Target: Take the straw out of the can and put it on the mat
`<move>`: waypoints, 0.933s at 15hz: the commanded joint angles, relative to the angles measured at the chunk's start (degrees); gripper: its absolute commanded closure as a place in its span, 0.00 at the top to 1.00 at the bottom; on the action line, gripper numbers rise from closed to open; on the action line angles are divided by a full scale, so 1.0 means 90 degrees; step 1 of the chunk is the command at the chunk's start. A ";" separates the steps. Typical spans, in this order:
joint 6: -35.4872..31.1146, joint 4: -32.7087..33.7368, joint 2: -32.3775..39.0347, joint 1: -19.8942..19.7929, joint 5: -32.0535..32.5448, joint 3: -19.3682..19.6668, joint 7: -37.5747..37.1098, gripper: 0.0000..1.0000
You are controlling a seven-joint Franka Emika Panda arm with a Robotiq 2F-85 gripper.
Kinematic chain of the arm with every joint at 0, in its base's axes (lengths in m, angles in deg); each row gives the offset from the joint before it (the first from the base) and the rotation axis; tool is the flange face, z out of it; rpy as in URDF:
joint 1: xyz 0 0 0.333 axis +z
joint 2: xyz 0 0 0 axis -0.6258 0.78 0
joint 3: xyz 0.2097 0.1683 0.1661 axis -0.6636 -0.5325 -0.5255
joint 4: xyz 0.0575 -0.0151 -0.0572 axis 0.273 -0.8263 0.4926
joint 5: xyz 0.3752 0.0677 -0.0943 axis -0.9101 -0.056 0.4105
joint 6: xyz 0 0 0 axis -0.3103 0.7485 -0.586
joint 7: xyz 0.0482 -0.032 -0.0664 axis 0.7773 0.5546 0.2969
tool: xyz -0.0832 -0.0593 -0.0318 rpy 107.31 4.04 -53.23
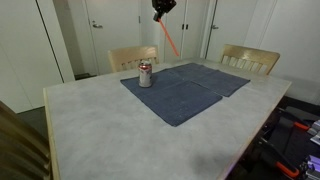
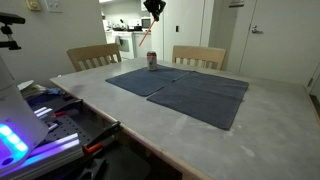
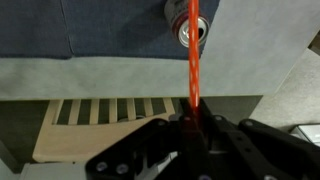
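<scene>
My gripper [image 1: 163,10] is shut on the top of the red-orange straw [image 1: 169,37] and holds it high in the air, tilted. The straw's lower end hangs clear to the side of the silver can [image 1: 145,74], which stands upright near the far edge of the dark blue mat [image 1: 185,92]. An exterior view shows the gripper [image 2: 153,9], the straw [image 2: 150,36], the can [image 2: 152,60] and the mat [image 2: 190,90]. In the wrist view the straw [image 3: 193,62] runs from the shut jaws [image 3: 193,125] up across the can's top [image 3: 181,36], with the mat [image 3: 100,25] beside it.
The mat lies on a pale grey table [image 1: 110,130]. Two wooden chairs [image 1: 132,57] [image 1: 250,58] stand at its far side, and one chair back [image 3: 100,120] shows under the gripper. A cluttered bench with tools [image 2: 55,115] stands close to the table's near edge.
</scene>
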 commanded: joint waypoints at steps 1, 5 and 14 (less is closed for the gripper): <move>0.0913 0.0055 0.0173 0.0291 0.0252 0.0443 -0.0313 0.02; 0.1384 0.0192 0.0609 0.0501 0.0856 0.0786 -0.0699 0.02; 0.1169 0.0675 0.1589 0.0608 0.0866 0.0764 -0.0228 0.02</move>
